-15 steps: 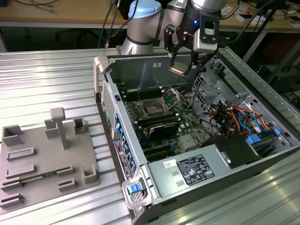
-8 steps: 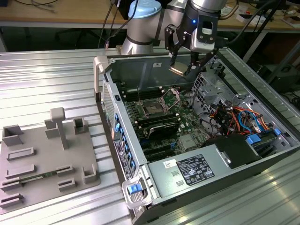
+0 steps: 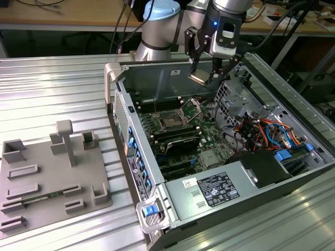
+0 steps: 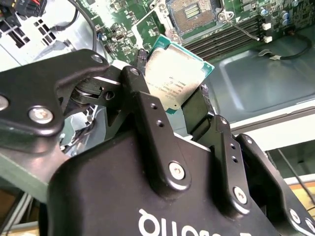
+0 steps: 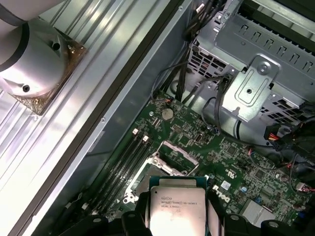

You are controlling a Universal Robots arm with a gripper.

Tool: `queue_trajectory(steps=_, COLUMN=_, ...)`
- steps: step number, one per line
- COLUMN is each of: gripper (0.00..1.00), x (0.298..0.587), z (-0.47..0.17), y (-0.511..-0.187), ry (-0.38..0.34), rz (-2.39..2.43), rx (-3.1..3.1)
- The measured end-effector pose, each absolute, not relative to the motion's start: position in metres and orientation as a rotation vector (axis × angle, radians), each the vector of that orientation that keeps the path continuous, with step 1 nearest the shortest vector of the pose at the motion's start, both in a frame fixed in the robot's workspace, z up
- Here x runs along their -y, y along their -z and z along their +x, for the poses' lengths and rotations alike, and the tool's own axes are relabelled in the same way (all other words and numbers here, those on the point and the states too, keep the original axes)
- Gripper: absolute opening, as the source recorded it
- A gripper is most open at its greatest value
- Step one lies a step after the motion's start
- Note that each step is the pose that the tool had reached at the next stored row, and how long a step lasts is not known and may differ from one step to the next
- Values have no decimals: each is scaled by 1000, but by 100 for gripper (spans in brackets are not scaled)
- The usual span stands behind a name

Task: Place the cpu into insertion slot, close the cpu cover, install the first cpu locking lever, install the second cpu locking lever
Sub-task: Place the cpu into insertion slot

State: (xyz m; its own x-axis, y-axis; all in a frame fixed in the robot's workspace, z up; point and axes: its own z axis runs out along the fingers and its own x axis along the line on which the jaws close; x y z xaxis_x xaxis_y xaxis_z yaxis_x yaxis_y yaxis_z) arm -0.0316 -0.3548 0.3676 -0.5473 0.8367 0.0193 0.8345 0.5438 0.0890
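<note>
While gripper (image 4: 171, 82) clamps it, square cpu (image 4: 176, 73) gleams.

We see even, bright light from above; glare streaks on the ribbed metal table (image 3: 52, 89), sheen on the cpu (image 4: 172, 81) top, computer case (image 3: 157, 78) interior shadowed.

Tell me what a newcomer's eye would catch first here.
The cpu, pinched between the black fingers, hangs above the green board. Its slot lies uncovered on that board. The open case takes the exterior view's right, a grey moulded plate its left.
</note>
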Motion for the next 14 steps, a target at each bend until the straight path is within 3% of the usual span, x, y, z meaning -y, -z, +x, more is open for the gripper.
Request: queue_trajectory(steps=14, gripper=55, x=355, z=-32, y=-368, ry=-136, rz=1530, rx=-2710)
